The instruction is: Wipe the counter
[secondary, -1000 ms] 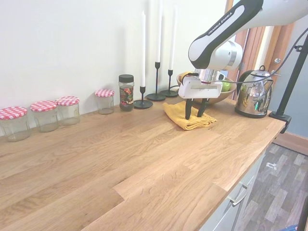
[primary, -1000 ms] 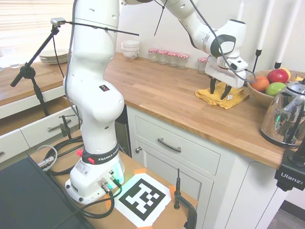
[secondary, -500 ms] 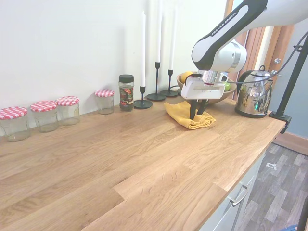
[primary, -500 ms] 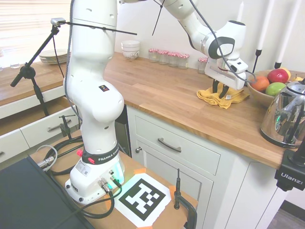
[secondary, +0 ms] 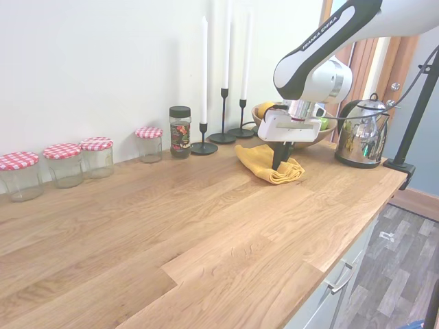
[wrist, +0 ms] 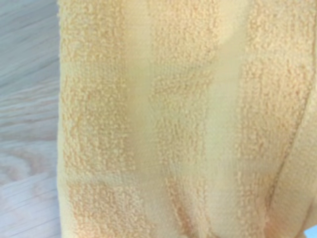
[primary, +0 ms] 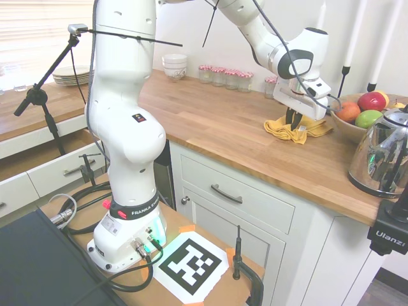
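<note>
The counter [primary: 210, 124] [secondary: 171, 226] is a long brown plank worktop over white cabinets. A yellow terry cloth [primary: 279, 129] [secondary: 255, 159] lies bunched on it near the fruit bowl. My gripper [primary: 294, 122] [secondary: 279, 162] points straight down into the cloth, and its fingers are shut on a fold at the cloth's middle. The wrist view is filled by the yellow cloth [wrist: 173, 124], with a strip of counter [wrist: 25, 124] at one side.
A fruit bowl [primary: 352, 121] [secondary: 322, 131] and a steel kettle [primary: 382, 156] [secondary: 360, 140] stand close beyond the cloth. Candle holders [secondary: 223, 133], a spice jar [secondary: 180, 131] and several checked-lid jars [secondary: 65, 164] line the wall. Stacked bowls [primary: 174, 65] sit at the far end.
The fingers have gone from open astride the cloth to shut on it. The cloth has bunched up between them.
</note>
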`<act>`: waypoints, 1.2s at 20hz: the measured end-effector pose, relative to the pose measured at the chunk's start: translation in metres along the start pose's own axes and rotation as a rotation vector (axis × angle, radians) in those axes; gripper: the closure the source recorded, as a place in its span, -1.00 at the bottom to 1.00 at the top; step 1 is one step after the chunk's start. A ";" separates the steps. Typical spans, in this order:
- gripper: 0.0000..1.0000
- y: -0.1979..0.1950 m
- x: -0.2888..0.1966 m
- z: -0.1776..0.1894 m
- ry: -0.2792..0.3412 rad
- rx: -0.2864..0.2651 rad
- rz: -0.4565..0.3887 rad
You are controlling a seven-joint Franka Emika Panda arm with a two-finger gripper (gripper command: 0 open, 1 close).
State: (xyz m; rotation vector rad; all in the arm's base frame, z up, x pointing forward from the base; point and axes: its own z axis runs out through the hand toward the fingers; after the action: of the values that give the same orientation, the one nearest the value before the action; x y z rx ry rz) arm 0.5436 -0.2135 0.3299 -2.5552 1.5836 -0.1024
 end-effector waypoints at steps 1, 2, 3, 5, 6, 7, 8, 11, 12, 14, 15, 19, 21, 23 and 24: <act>1.00 0.000 -0.001 0.000 0.001 0.001 -0.001; 1.00 -0.001 -0.002 0.000 0.002 0.001 -0.003; 1.00 -0.002 -0.004 0.001 0.004 0.003 -0.008; 1.00 -0.009 -0.012 0.002 0.002 0.004 -0.026; 1.00 -0.015 -0.018 0.003 0.000 0.005 -0.037; 1.00 -0.022 -0.026 0.004 -0.003 0.005 -0.048; 1.00 -0.030 -0.035 0.006 -0.005 0.005 -0.060; 1.00 -0.057 -0.065 0.010 -0.009 0.001 -0.098; 1.00 -0.066 -0.076 0.011 -0.010 -0.001 -0.111; 1.00 -0.083 -0.100 0.014 -0.009 -0.006 -0.137; 1.00 -0.092 -0.112 0.016 -0.009 -0.009 -0.151; 1.00 -0.118 -0.155 0.020 0.000 -0.026 -0.202; 1.00 -0.128 -0.176 0.022 0.012 -0.038 -0.230; 1.00 -0.140 -0.200 0.024 0.025 -0.048 -0.260; 1.00 -0.145 -0.213 0.025 0.031 -0.053 -0.274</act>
State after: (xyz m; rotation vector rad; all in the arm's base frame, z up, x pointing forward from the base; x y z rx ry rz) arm 0.5804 0.0423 0.3294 -2.8106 1.2518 -0.1292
